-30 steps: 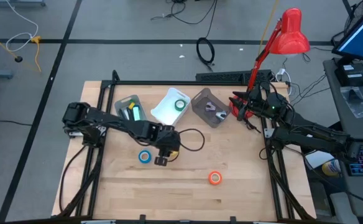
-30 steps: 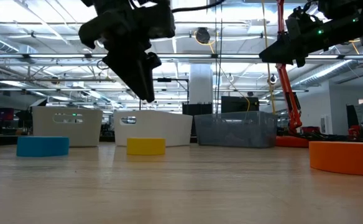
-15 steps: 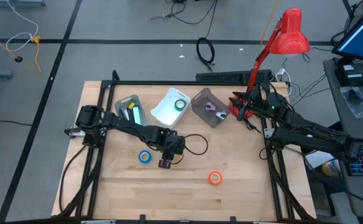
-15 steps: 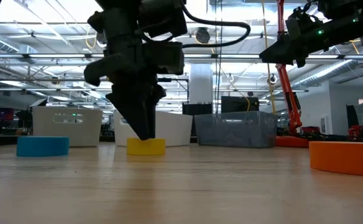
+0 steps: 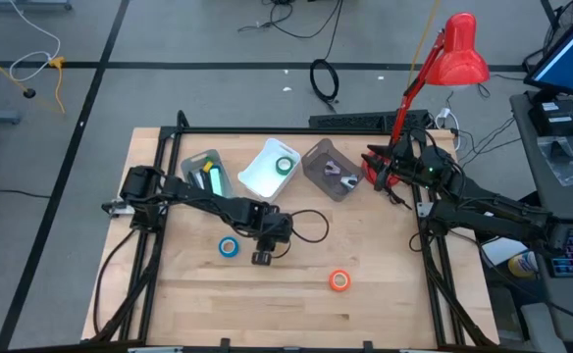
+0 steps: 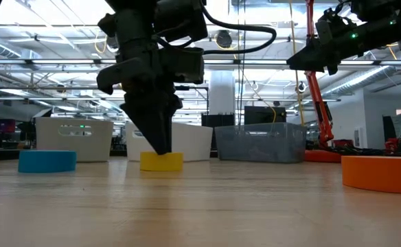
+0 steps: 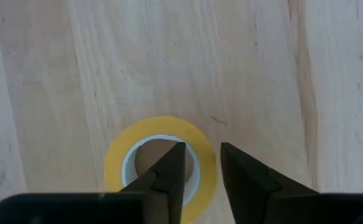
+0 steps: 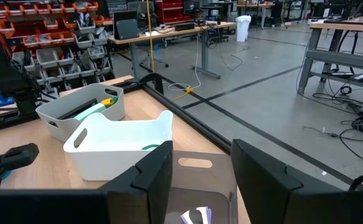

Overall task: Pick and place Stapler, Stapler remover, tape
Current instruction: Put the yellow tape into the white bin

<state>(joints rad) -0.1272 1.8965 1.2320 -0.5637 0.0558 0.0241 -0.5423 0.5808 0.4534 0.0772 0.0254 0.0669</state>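
Yellow tape (image 7: pixel 158 163) lies flat mid-bench under the left gripper (image 7: pixel 201 163), jaws narrowly parted astride its rim, not yet clamped; next comes closing and lifting; right gripper (image 8: pixel 201 171) waits, jaws parted, empty.

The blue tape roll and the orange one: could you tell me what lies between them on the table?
In the high view, the left gripper sits between the blue tape roll and the orange tape roll, down over the yellow tape roll; otherwise bare wood.
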